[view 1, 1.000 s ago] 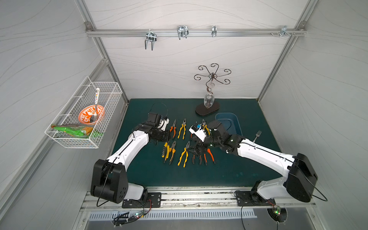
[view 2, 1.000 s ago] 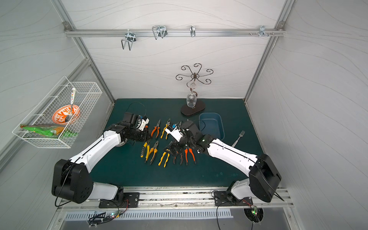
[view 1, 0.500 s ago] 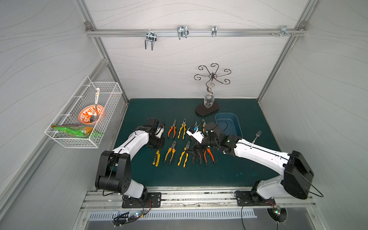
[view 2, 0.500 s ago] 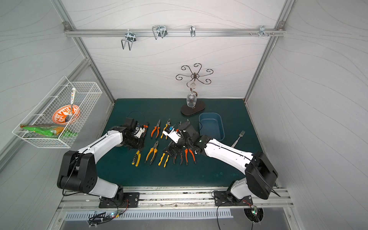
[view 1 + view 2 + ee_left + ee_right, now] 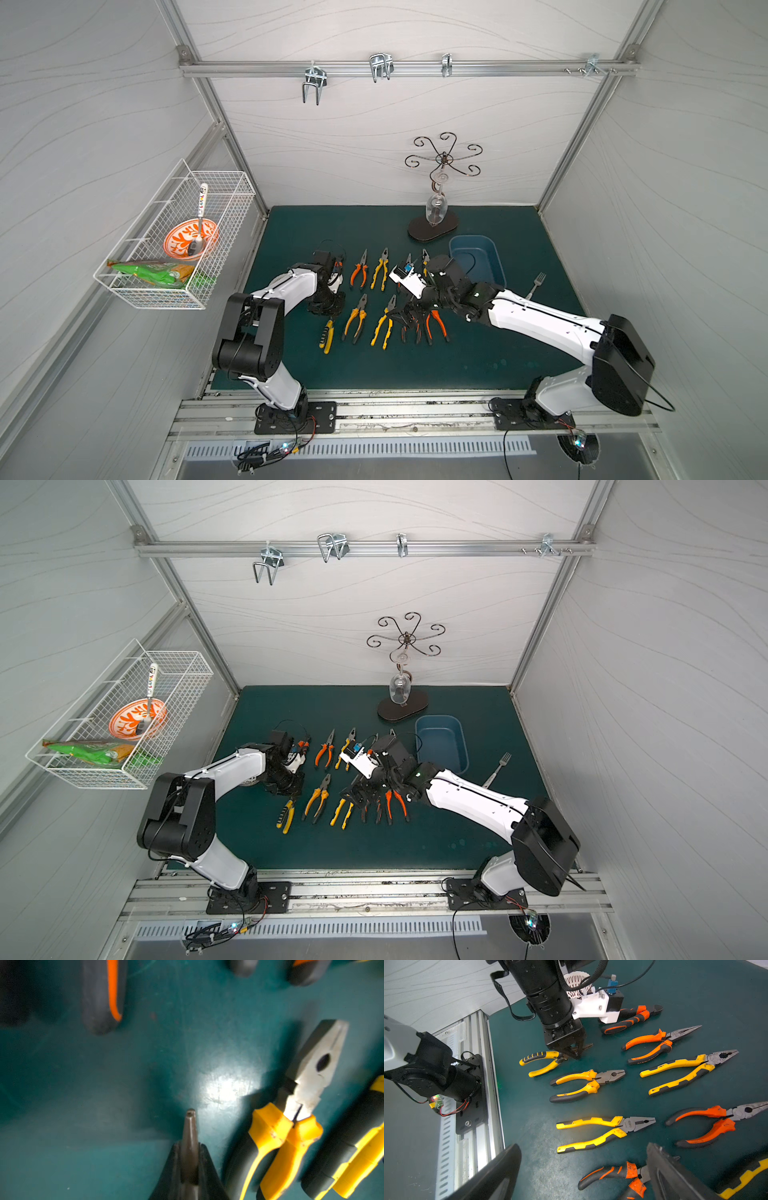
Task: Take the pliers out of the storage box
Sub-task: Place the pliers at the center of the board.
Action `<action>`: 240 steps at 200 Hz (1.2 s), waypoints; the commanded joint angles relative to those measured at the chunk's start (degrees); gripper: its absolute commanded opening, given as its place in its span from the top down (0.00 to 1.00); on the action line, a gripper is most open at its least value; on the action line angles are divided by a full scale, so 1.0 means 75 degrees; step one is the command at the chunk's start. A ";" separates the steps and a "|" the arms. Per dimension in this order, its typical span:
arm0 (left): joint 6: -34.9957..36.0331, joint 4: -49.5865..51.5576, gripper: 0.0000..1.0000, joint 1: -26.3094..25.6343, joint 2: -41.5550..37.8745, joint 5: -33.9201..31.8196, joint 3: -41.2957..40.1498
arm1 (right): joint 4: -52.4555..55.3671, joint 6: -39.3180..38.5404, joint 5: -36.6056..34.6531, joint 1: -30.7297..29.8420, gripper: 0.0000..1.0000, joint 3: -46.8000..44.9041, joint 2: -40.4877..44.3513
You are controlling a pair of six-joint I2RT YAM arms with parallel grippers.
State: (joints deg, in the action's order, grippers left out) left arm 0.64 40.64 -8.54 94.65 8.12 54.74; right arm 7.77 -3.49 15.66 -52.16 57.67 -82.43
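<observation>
With left hand (image 5: 576, 1054) clamped on nose of yellow-black pliers (image 5: 542, 1061), seemingly laying them onto worktop (image 5: 478, 353) beside other pliers (image 5: 591, 1082); right hand (image 5: 409, 319) agape, empty; storage box (image 5: 484, 249) apparently emptied. Next: unclamp, lift clear without dragging.

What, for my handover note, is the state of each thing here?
Blue plastic storage box: empty.
Left tool: shut on yellow-black pliers nose.
Right tool: open, holding nothing.
Other orange and yellow pliers: lying on green mat.
Clear wine glass: hanging upside down.
</observation>
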 commanded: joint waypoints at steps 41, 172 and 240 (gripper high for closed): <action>-0.0070 0.0449 0.86 0.0025 0.0648 -0.0291 0.0632 | -0.0116 -0.0045 -0.0236 0.0115 0.01 -0.0073 0.0067; -0.0127 0.0458 0.58 0.0025 0.0095 -0.1078 0.0529 | -0.0269 0.0154 -0.0162 0.0417 0.01 -0.0174 0.0212; -0.0368 0.0232 0.28 0.0013 -0.1497 -0.0807 0.0625 | 0.0169 0.0611 -0.0212 0.1511 0.01 -0.0194 0.0937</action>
State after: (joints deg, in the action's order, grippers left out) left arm -1.56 43.59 -8.56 88.40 0.91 57.95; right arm 7.20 0.43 15.44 -43.24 56.80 -79.40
